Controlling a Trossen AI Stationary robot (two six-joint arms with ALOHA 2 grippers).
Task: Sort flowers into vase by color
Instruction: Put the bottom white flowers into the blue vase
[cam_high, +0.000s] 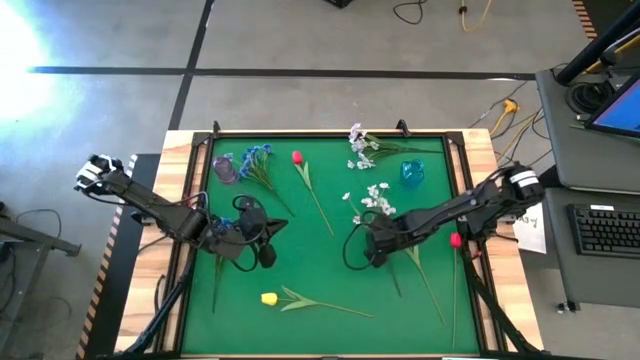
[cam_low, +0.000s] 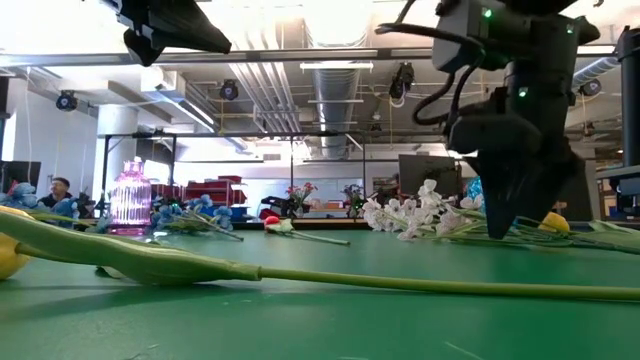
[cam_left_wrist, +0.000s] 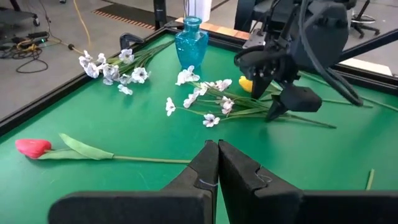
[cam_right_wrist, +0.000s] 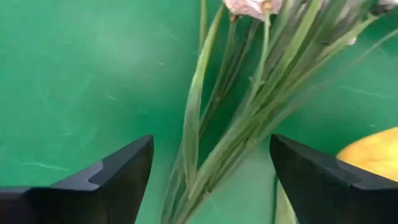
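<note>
High view gives you the whole green table (cam_high: 330, 330): your right gripper (cam_high: 372, 243) sits low near the middle, right over the stems of a white spray (cam_high: 374, 198). Its wrist camera shows you both fingers (cam_right_wrist: 112, 174) spread wide, the green stems (cam_right_wrist: 230, 137) running between them, nothing pinched, and a yellow bloom (cam_right_wrist: 373, 155) just beside. Your left gripper (cam_high: 262, 232) waits left of centre with its fingers (cam_left_wrist: 208, 165) pressed together, empty. A second white spray (cam_high: 362, 145) lies near the blue vase (cam_high: 412, 172). Blue clusters (cam_high: 257, 155) lie just beside the purple vase (cam_high: 225, 168), a red tulip (cam_high: 297, 157) between the vases, a yellow tulip (cam_high: 270, 298) near the front edge.
</note>
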